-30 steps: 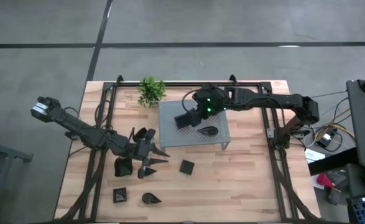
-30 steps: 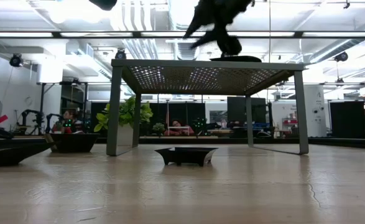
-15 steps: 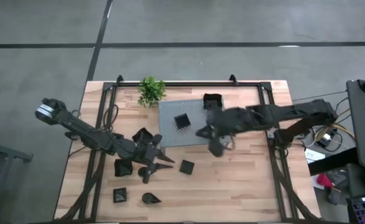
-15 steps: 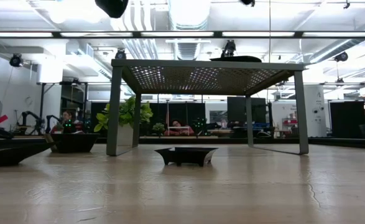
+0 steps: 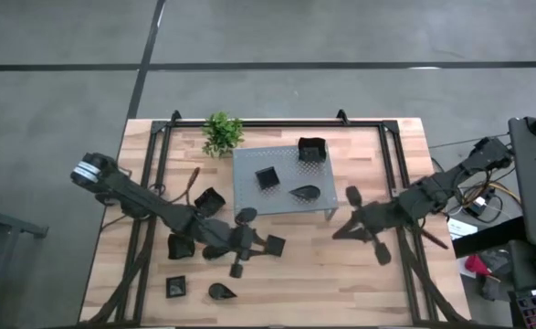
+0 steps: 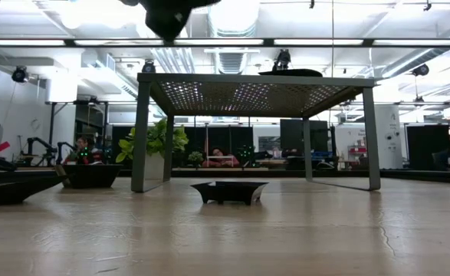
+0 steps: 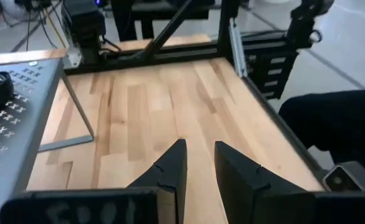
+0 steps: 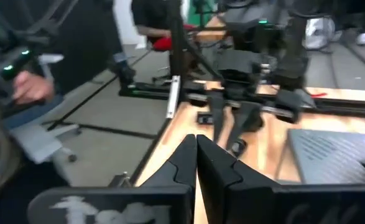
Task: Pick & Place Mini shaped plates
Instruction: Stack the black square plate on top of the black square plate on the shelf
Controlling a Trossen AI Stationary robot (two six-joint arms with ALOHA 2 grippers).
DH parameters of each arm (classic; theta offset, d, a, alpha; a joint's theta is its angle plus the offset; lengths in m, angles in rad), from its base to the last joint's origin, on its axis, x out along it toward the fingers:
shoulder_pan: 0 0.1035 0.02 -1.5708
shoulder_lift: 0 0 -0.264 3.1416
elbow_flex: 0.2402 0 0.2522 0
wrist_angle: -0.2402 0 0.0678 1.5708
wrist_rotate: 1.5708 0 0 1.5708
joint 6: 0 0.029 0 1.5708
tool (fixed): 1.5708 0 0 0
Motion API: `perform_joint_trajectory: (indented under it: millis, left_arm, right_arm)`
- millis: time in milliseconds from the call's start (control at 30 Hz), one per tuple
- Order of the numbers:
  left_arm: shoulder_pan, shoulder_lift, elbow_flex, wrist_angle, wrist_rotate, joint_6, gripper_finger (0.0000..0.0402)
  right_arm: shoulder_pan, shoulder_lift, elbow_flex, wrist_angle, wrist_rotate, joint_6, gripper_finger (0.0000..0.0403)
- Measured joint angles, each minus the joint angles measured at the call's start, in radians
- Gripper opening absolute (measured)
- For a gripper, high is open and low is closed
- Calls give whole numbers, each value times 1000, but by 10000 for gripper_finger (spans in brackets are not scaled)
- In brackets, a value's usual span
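The right gripper (image 5: pixel 339 228) has withdrawn off the stand (image 5: pixel 281 178), empty.

Your work surface is a light wooden table (image 5: pixel 341 265) with dark rails along its left and right sides. Directly on it stand a grey perforated stand (image 5: pixel 281 196), a small green plant (image 5: pixel 222 132) near the far edge, and black mini plates: a cluster left of the stand (image 5: pixel 208 199), one square at (image 5: pixel 274 245), and two near the front-left corner (image 5: pixel 176 287).
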Motion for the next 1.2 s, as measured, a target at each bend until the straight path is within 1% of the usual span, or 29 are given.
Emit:
perform_joint_trajectory:
  millis: [133, 233, 367, 433, 600, 800, 900, 967, 1200]
  left_arm:
    - [2, 58, 48, -19, -24, -2, 78]
    - [15, 99, 88, -61, -23, -36, 78]
    - [34, 156, 124, -121, -33, -83, 78]
    - [38, 176, 137, -117, -33, -88, 78]
    - [43, 193, 146, -124, -34, -107, 78]
    - [43, 199, 151, -224, -45, -93, 78]
    - [38, 215, 149, -270, -18, -96, 78]
    - [28, 224, 147, -280, -15, -97, 78]
    - [-11, 226, 152, -276, -26, -123, 78]
  right_arm:
    - [24, -109, -117, 8, 92, 9, 8]
    - [20, -167, -195, 1, 97, -2, 8]
    - [-20, -255, -274, 3, 113, -17, 8]
    - [-44, -305, -306, -14, 116, -20, 8]
    - [-95, -426, -392, -45, 116, -11, 8]
    - [-131, -549, -514, -51, 115, 23, 8]
    - [-132, -594, -553, -51, 115, 21, 8]
    - [-131, -618, -571, -54, 111, -25, 8]
    - [-131, -646, -584, -57, 113, -99, 9]
